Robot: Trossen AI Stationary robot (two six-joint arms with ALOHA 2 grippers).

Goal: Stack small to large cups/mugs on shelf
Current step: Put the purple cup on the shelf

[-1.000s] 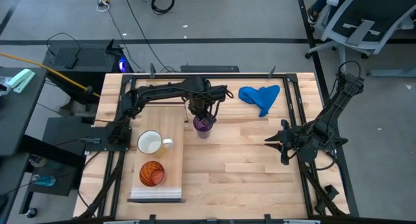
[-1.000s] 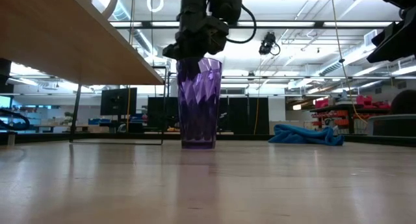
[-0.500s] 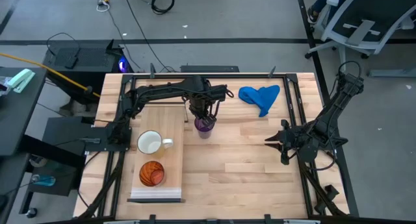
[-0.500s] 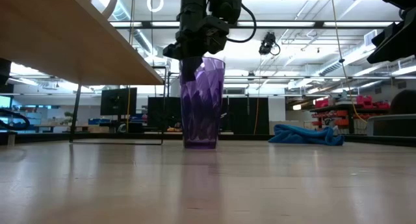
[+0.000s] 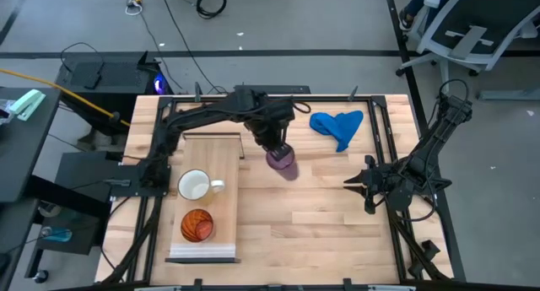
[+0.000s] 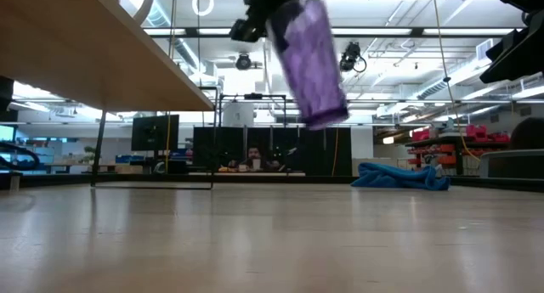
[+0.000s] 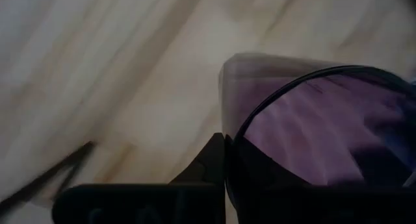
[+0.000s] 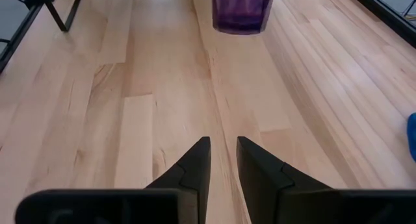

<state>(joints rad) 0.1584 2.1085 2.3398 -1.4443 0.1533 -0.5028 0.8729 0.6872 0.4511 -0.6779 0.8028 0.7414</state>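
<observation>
The left pincer (image 5: 275, 147) is shown clamped on the rim of the tumbler (image 5: 283, 162), one finger inside the mouth and one outside, as seen in the left wrist view. A second ago the tumbler stood upright on the table (image 5: 337, 207) under this pincer; it is now lifted clear of the wood and tilted, its base swung away from the shelf (image 5: 221, 160) towards the cloth (image 5: 337, 126). In the low view the tumbler (image 6: 310, 59) hangs below the pincer with open air beneath its base. The pickup is thus judged done, and the carry to the shelf is judged to be next. The mug (image 5: 195, 186) and the orange cup (image 5: 197, 225) stand on the shelf, beside and beyond the pincer towards the table's left edge, apart from each other, so no nesting has been made. The right pincer (image 5: 354, 183) waits well apart over the table's right side, its fingers slightly apart on nothing. In the left wrist view the tumbler is blurred and its base is cut off; in the low view the pincer is cropped at the frame's upper edge, so the grip itself cannot be checked there.
</observation>
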